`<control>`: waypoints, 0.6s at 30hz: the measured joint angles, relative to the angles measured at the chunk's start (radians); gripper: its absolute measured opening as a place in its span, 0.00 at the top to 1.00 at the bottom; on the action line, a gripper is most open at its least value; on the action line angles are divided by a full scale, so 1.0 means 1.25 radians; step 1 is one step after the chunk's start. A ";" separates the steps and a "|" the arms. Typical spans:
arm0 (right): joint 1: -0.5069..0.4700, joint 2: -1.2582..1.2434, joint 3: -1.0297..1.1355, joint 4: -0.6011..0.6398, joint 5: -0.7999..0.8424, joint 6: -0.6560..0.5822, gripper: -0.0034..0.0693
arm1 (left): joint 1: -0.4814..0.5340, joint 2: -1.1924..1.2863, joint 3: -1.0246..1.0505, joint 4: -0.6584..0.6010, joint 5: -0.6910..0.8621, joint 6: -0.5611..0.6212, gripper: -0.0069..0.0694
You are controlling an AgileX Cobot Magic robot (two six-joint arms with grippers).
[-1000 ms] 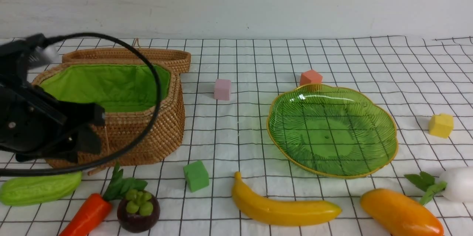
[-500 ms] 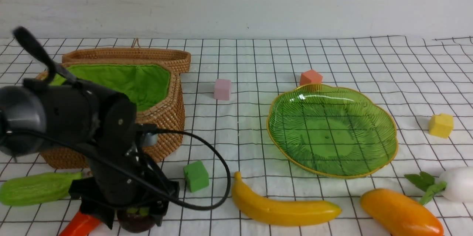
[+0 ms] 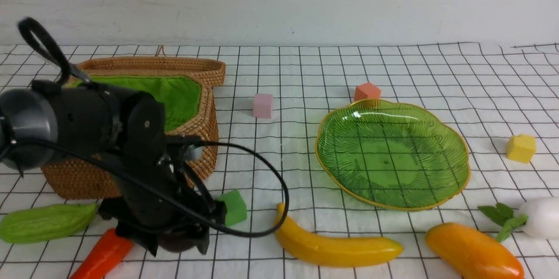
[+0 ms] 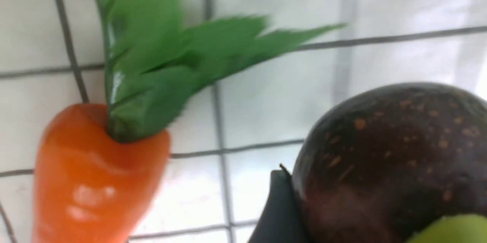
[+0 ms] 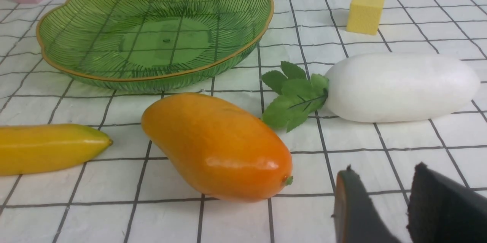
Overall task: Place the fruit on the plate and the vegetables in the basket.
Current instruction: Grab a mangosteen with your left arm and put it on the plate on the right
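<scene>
My left gripper [image 3: 174, 244] is down at the front left, shut on the dark-purple mangosteen [image 4: 388, 151]. One finger [image 4: 276, 212] presses its side and the other is hidden. The orange carrot [image 4: 95, 174] lies right beside it, and the bumpy green gourd [image 3: 46, 222] lies further left. The banana [image 3: 332, 246] and the mango [image 5: 217, 148] lie along the front, near the green plate [image 3: 393, 152]. The lined basket [image 3: 198, 117] stands behind my left arm. My right gripper [image 5: 384, 169] hangs open beside the mango, holding nothing.
A white radish with green leaves [image 5: 399, 87] lies right of the mango. Foam cubes are scattered about: green [image 3: 233, 207] by my left arm, pink [image 3: 263, 105], orange [image 3: 367, 91] behind the plate, yellow [image 3: 521, 148] at the right. The arm's black cable loops toward the banana.
My left arm swung from beside the basket down onto the mangosteen, and the jaws came in around it. The right side has not changed.
</scene>
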 joint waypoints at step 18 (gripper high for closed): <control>0.000 0.000 0.000 0.000 0.000 0.000 0.62 | -0.219 0.335 -0.705 -0.038 0.028 0.046 0.19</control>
